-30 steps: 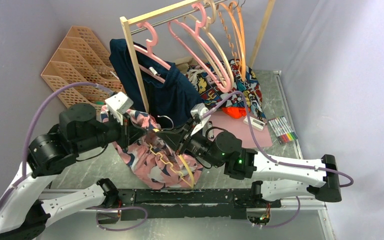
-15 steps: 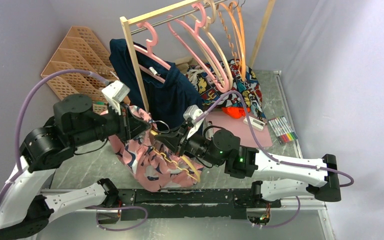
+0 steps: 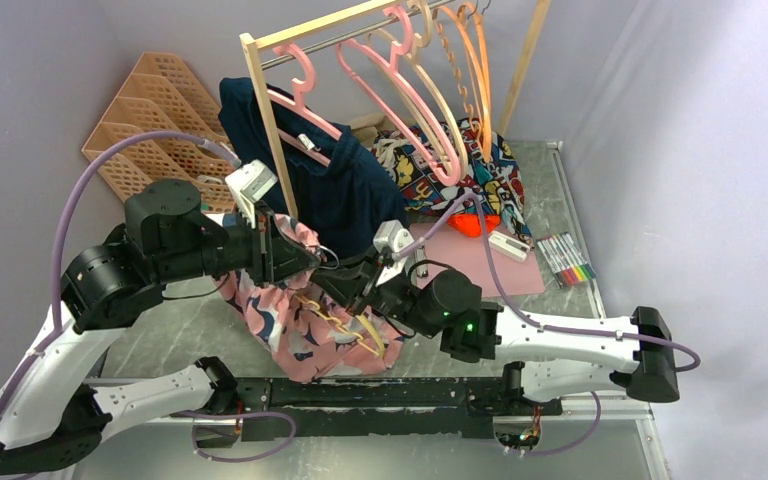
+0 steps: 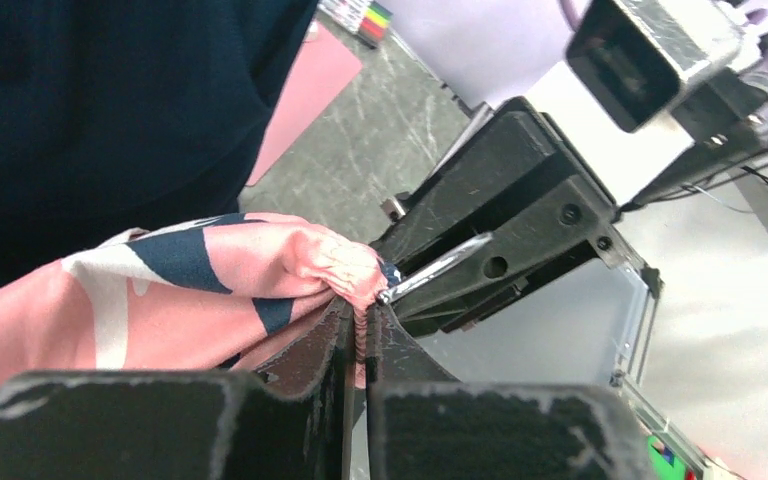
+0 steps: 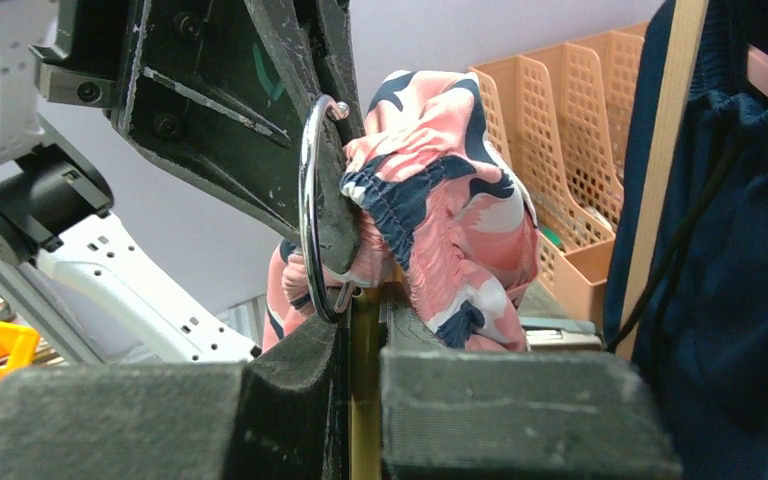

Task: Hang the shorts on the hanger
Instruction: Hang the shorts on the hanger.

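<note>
Left gripper: jaws pinched tight on a gathered fold of the shorts, fold held aloft. Right gripper: jaws clamped on the hanger at its yellow neck, just below the hook. Arms: left forearm raised, reaching rightward; right stretched low from the right side, wrist tipped upward; both tips meeting mid-table before the wooden rack post. Top view alone: shorts draping down across the yellow bar. Right wrist view alone: elastic waistband bunched beside the silver hook ring.

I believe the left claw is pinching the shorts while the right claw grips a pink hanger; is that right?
Not quite: the right wrist view shows the hanger in the right claw is pale yellow, not pink. The left claw does pinch the shorts.
</note>
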